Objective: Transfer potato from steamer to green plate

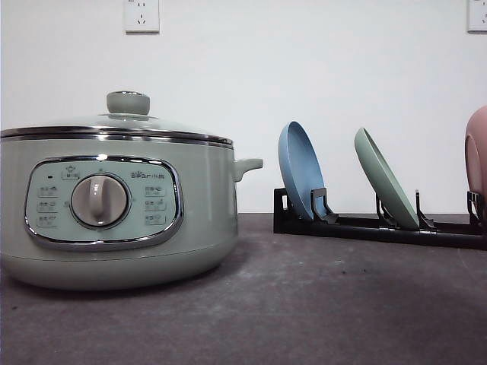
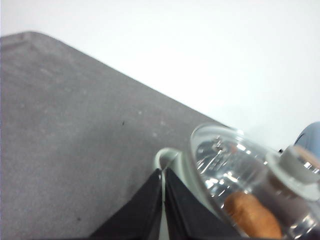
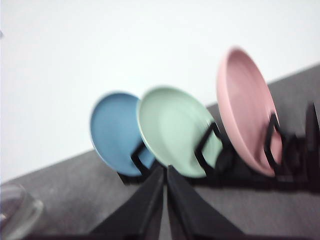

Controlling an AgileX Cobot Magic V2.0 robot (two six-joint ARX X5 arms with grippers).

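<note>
White wall and dark grey table (image 1: 319,304) are framing the scene. Inside the steamer (image 1: 114,205), the potato (image 2: 250,215) is lying under the knobbed glass lid (image 2: 235,175), which is probably keeping it covered until lifted. Right of the steamer, the green plate (image 1: 384,179) is leaning upright in a black rack (image 1: 380,226), between the blue plate (image 1: 300,171) and the pink dish (image 3: 245,110). The left gripper (image 2: 163,200) and right gripper (image 3: 165,200) are both showing fingers pressed together, holding nothing.

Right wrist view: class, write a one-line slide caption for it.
Shut end effector faces a black rack holding blue plate, green plate and pink dish on edge.
</note>
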